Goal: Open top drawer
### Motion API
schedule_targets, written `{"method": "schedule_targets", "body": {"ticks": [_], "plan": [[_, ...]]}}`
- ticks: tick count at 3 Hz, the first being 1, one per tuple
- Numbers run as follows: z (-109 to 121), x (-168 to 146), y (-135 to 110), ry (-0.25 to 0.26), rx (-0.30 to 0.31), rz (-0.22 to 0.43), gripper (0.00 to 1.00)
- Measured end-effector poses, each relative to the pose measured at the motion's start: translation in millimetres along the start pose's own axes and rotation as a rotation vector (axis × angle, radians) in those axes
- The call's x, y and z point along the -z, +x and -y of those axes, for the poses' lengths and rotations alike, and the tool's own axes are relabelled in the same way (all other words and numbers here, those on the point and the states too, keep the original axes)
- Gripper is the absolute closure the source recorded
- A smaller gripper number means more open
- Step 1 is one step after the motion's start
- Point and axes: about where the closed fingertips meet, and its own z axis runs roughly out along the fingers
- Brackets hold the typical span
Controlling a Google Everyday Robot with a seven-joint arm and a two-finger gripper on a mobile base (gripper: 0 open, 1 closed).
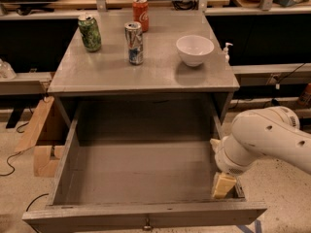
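Grey top drawer [136, 174], seen from the camera view, stands pulled far out from under a grey table top [146, 74]. Its deep box is open to sight, and its front panel runs along the bottom edge with a small brass knob [146, 224] at the middle. A white robot arm [272, 140] reaches in from the right. Its cream gripper [222, 182] sits at the drawer's right wall, near the front corner. It is open and holding nothing. On the table top stand a green can [90, 32], a red can [140, 13], a silver can [134, 42] and a white bowl [194, 50]. A cardboard box [41, 140] sits on the floor to the left.
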Motion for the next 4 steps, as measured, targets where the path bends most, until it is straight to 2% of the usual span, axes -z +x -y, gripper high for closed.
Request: {"method": "schedule_targets", "body": {"ticks": [1, 2, 3, 4], "plan": [[3.8, 27.0, -7.6, 0.029, 0.033, -0.025, 0.0], [7.0, 86.0, -16.0, 0.092, 0.087, -0.058, 0.03], [6.4, 176.7, -10.6, 0.2, 0.129, -0.054, 0.27], [8.9, 250.5, 13.2, 0.288, 0.129, -0.004, 0.14]]}}
